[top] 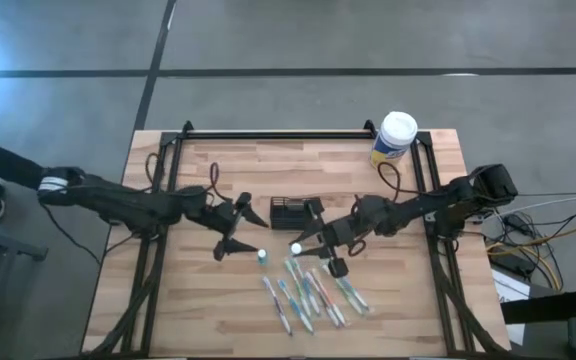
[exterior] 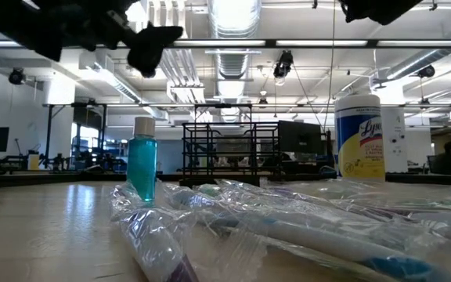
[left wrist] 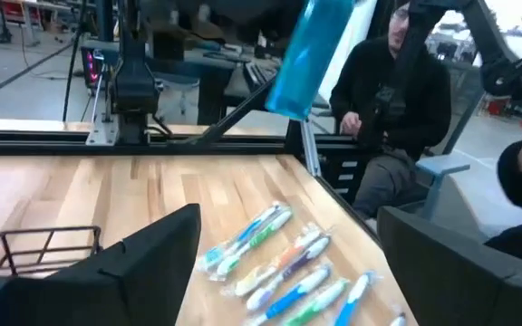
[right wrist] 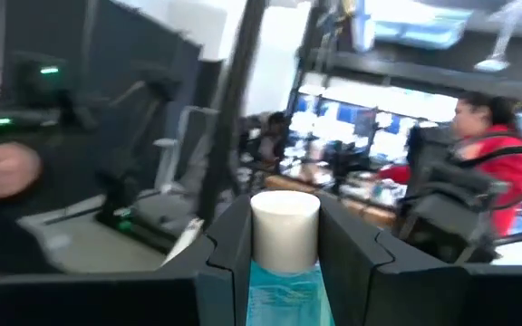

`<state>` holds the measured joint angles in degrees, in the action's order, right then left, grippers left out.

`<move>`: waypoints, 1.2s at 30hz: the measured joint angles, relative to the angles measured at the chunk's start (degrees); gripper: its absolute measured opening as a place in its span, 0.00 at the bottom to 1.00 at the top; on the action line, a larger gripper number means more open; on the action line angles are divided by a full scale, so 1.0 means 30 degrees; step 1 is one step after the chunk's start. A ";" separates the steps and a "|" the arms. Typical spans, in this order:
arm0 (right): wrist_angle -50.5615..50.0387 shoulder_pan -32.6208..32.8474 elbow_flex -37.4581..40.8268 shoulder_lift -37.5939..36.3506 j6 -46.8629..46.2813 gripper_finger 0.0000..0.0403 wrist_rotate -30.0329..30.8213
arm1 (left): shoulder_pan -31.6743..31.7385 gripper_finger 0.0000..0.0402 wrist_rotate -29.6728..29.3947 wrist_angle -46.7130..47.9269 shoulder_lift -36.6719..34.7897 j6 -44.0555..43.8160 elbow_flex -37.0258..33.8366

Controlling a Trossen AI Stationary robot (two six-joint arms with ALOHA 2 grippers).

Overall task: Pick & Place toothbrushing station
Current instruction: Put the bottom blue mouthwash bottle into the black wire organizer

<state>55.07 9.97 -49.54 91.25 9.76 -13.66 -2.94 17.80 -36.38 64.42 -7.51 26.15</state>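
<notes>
The toothbrushing station (top: pixel 290 212), a small black wire-mesh holder, sits on the wooden table (top: pixel 208 310) near its middle, and neither arm touches it. From it, the wrapped toothbrushes (top: pixel 313 292) lie at six o'clock and the wipes canister (top: pixel 396 135) stands well apart at two o'clock.

The left gripper (top: pixel 236 240) hangs at about eight o'clock from the holder with its fingers spread wide and nothing between them. A small blue bottle (top: pixel 262 256) stands on the wood just beside it. The right gripper (top: pixel 313 242), at about five o'clock, is clenched on a second white-capped blue bottle (right wrist: pixel 285 237), with a finger on each side below the cap.

We judge the holder to be light and stiff, with thin low walls. It would likely skate on the smooth wood if nudged. We would pinch one long wall at its middle, one finger inside and one outside, so that it lifts level.
</notes>
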 joint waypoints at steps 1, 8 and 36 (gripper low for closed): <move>0.0248 -0.0073 0.0002 0.0184 -0.0006 0.22 -0.0019 | -0.0007 0.84 0.0010 0.0028 0.0270 0.0053 0.0249; 0.0990 -0.0921 -0.0435 0.1413 0.0036 0.22 -0.2052 | -0.0131 0.84 0.1848 -0.0016 0.2395 0.0860 0.2289; 0.0409 -0.1770 -0.2172 0.2300 0.0255 0.22 -0.4966 | -0.0109 0.84 0.3279 -0.0049 0.4833 0.1716 0.5037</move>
<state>56.30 4.66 -56.05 98.15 10.53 -28.56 -3.27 27.64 -36.53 78.92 -2.36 41.25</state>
